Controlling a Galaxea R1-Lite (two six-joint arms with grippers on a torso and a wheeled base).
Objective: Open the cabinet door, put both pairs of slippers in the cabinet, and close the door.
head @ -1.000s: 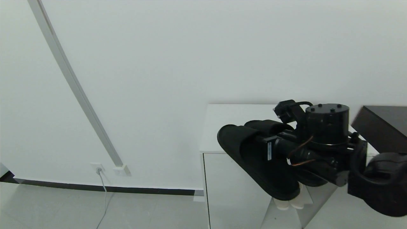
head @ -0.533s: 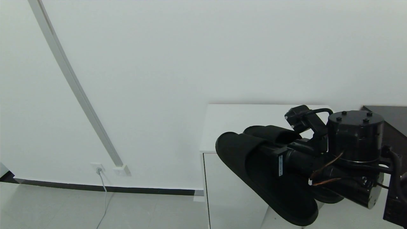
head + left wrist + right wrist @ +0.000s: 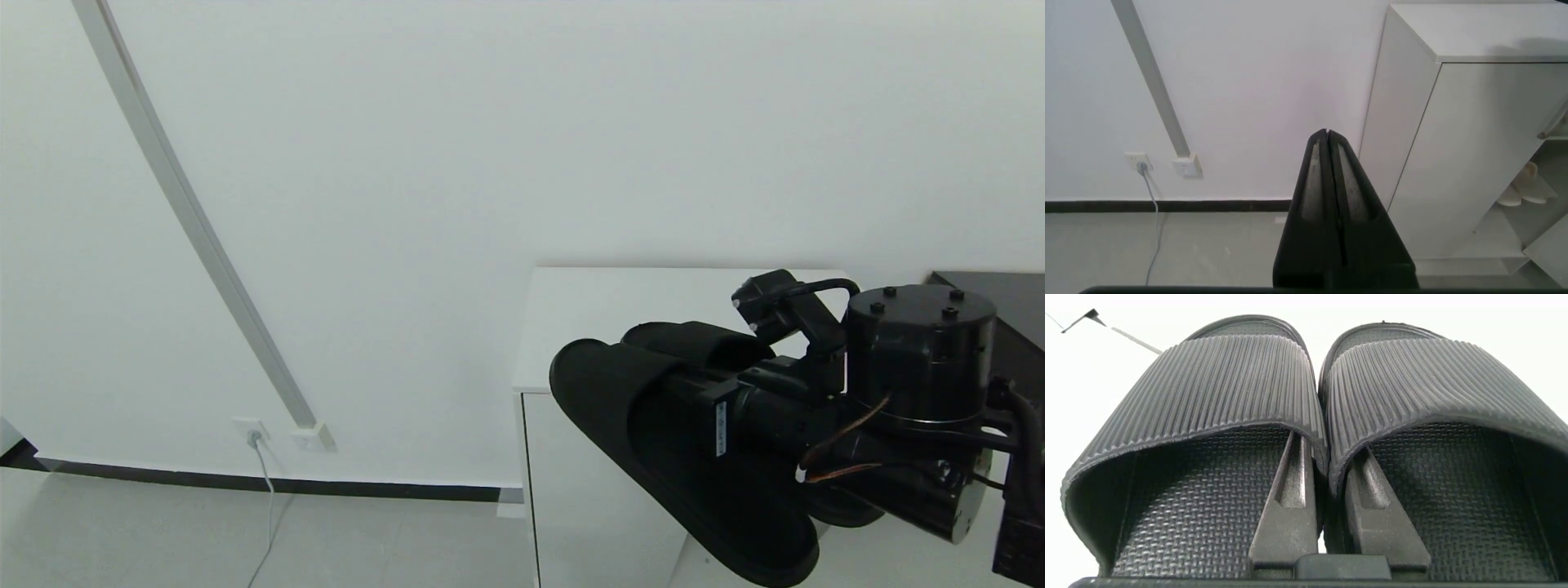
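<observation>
A pair of black slippers (image 3: 637,408) hangs in front of the white cabinet (image 3: 620,318), toes pointing left and up. My right gripper (image 3: 1327,449) is shut on them: one finger sits inside each slipper, pinching their inner walls together. The ribbed straps (image 3: 1233,384) arch over the fingers. A pair of white slippers (image 3: 1523,186) lies on a shelf inside the open part of the cabinet (image 3: 1429,122). My left gripper (image 3: 1327,143) hangs left of the cabinet above the floor, its fingers pressed together with nothing in them.
A grey conduit (image 3: 188,212) slants down the white wall to wall sockets (image 3: 253,429) with a cable trailing onto the floor. A dark tabletop (image 3: 1012,286) sits at the right edge. Open floor lies left of the cabinet.
My right arm has drawn back to the right and a little down with the black slippers, which now hide the white slippers in the head view. Over the last half second it barely moved.
</observation>
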